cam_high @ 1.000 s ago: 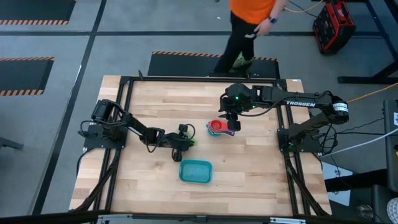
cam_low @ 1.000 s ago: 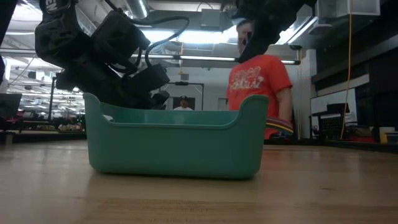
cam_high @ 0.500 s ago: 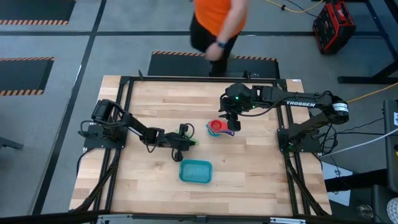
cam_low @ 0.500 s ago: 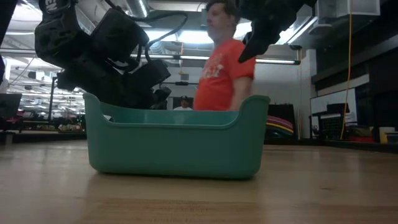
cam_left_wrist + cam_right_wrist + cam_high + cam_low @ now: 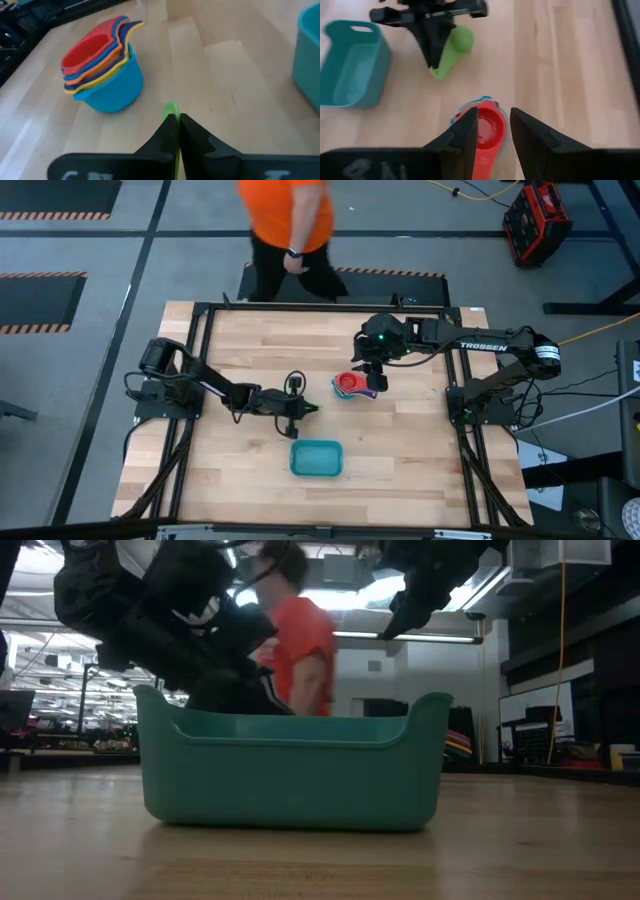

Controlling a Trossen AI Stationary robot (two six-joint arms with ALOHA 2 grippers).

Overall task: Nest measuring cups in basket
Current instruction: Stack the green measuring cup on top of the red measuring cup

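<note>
The green measuring cup (image 5: 451, 53) is pinched by its flat handle in your left gripper (image 5: 174, 131), whose fingers are closed tight on the thin green strip; in the right wrist view the cup's bowl hangs out past the fingertips on one side and the handle's end on the other, so its long axis runs crosswise to the fingers, roughly level over the table.

From that hand, the stack of nested cups (image 5: 350, 387) lies ahead and a little off to one side, near but apart: red innermost, then orange, yellow and dark-blue rims, all seated in a light blue cup. Your right gripper (image 5: 493, 131) sits directly over that stack, fingers narrowly parted well above the red cup's handle.

The teal basket (image 5: 316, 457) is empty and close to the left gripper, on the table's near side. The left arm is nearer to it. A person (image 5: 286, 225) passes beyond the far edge.
</note>
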